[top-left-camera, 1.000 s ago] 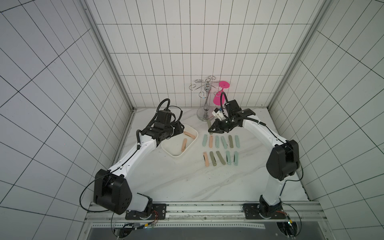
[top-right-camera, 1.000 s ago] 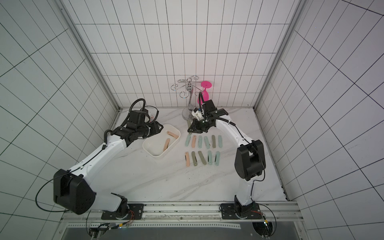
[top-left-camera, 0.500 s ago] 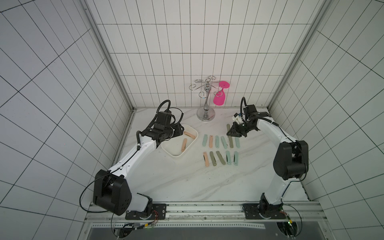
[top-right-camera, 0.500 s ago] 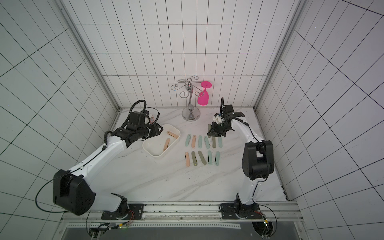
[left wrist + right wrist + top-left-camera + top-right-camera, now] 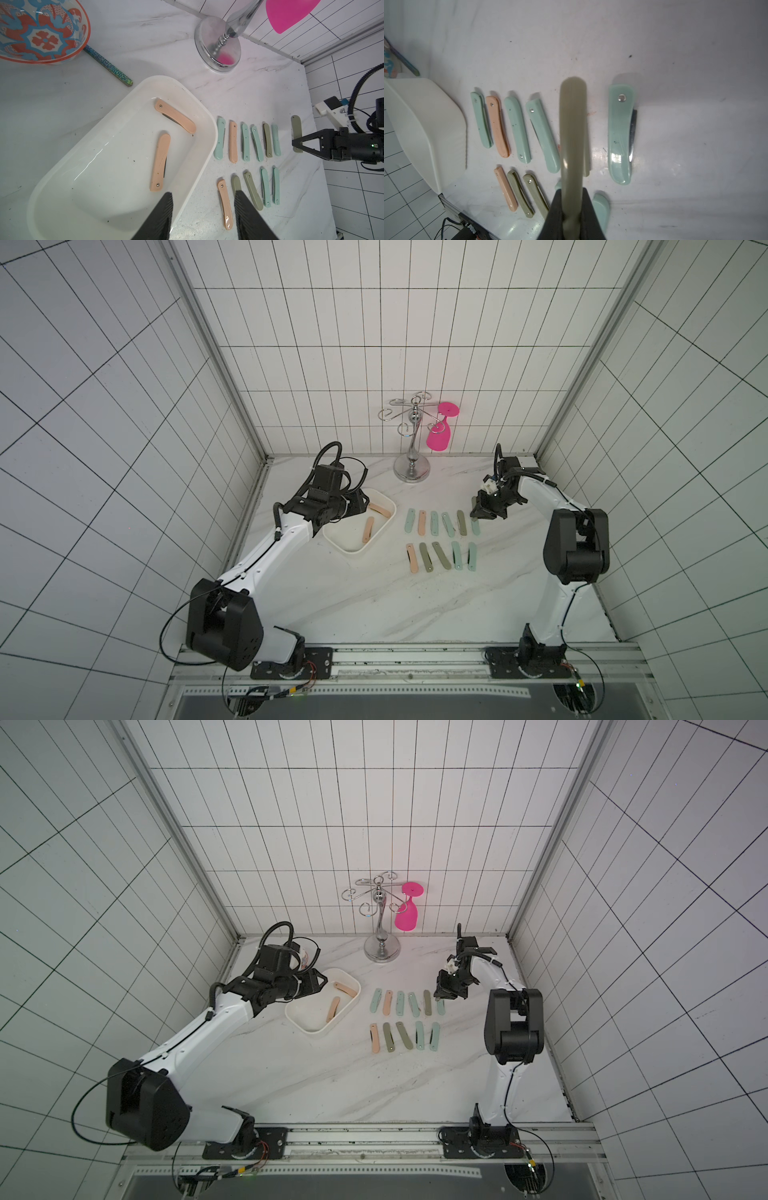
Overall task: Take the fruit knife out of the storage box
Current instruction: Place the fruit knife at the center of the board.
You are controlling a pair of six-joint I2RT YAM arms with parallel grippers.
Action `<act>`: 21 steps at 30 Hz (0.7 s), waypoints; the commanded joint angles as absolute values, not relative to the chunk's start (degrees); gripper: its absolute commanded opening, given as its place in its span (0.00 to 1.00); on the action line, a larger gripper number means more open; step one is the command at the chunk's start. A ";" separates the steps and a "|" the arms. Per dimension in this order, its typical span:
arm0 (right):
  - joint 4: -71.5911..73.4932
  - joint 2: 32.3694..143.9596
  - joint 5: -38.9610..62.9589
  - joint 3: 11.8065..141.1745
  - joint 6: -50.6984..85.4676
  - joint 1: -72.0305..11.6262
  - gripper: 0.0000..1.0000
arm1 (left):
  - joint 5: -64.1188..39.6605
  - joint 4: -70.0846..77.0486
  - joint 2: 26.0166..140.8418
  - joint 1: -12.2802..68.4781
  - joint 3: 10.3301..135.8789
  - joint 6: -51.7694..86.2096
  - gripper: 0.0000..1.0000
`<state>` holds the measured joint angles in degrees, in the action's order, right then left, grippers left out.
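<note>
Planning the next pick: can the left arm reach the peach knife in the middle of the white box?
Probably yes: left gripper hangs open by the storage box; nothing covers that peach knife.

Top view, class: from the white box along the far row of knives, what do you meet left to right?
Storage box, teal knife, peach knife, two teal knives, olive knife, last teal knife.
</note>
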<state>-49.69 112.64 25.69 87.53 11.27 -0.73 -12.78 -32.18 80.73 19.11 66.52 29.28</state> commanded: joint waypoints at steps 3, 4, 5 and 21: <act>-53.92 116.97 17.96 92.68 7.99 1.64 0.00 | -13.91 -31.29 80.93 18.90 65.92 28.47 0.51; -54.64 117.38 16.98 93.20 7.70 1.90 0.00 | -14.14 -31.39 81.03 18.90 66.14 28.48 0.51; -54.75 117.27 16.26 93.04 7.41 2.18 0.00 | -14.36 -31.37 81.20 18.90 66.28 28.43 0.51; -57.83 121.77 14.35 93.21 3.43 3.52 0.00 | -16.25 -30.67 83.48 18.90 67.24 28.30 0.51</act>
<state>-54.54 120.49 15.73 90.59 5.67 3.36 -15.44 -31.92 82.91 19.11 66.28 29.26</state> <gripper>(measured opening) 0.117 0.509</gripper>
